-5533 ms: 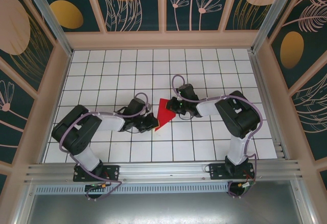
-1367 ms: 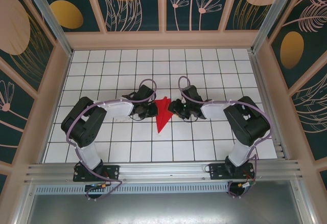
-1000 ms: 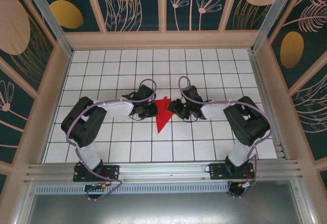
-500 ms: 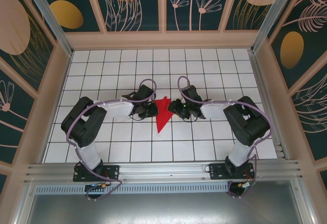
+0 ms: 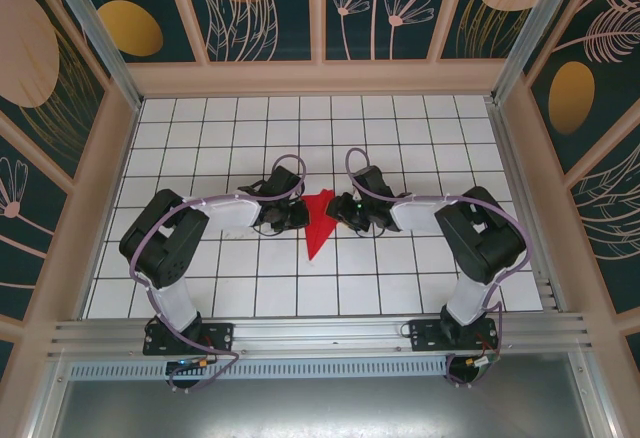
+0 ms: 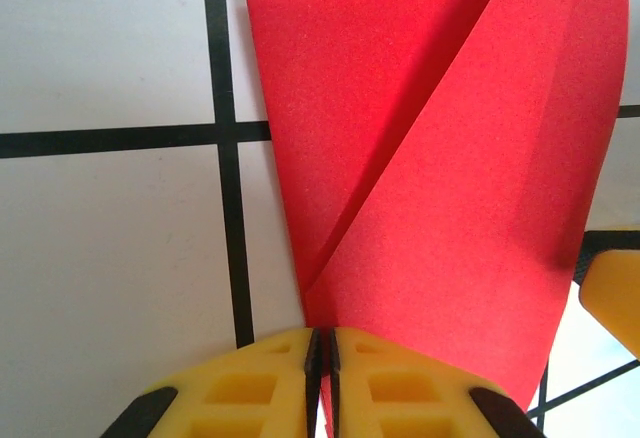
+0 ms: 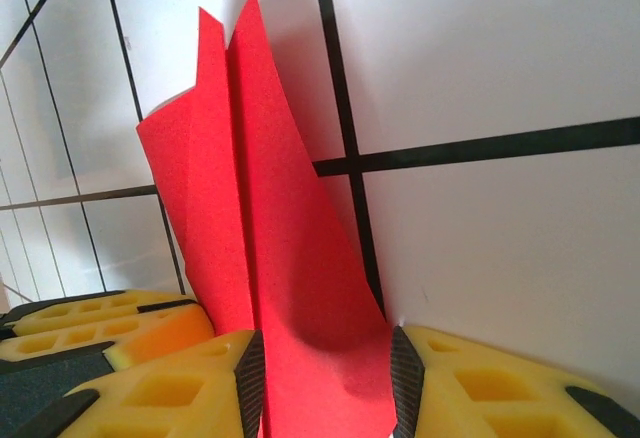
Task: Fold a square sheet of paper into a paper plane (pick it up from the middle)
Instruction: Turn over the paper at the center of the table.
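Paper plane (image 5: 318, 223) – half-made, a narrow red dart with its tip toward the arm bases – at the middle of the table (image 5: 200, 138), between my two grippers. Its layers are not flat: in the right wrist view the flaps (image 7: 270, 238) stand up off the tiles. The left gripper (image 5: 297, 216) is nearly closed, its fingers (image 6: 270, 378) close together on the paper's near edge (image 6: 440, 188). The right gripper (image 5: 338, 210) is closed only partway, a bowed fold of paper filling the gap between its pads (image 7: 250, 383).

I judge a lengthwise fold to be in hand. The next move calls for bringing the flaps together and pressing the crease flat – without pulling the holds apart, which could tear the sheet.

What stands in the way is each gripper's fingers, just beside the other's. The patterned walls (image 5: 90, 208) stand well apart.
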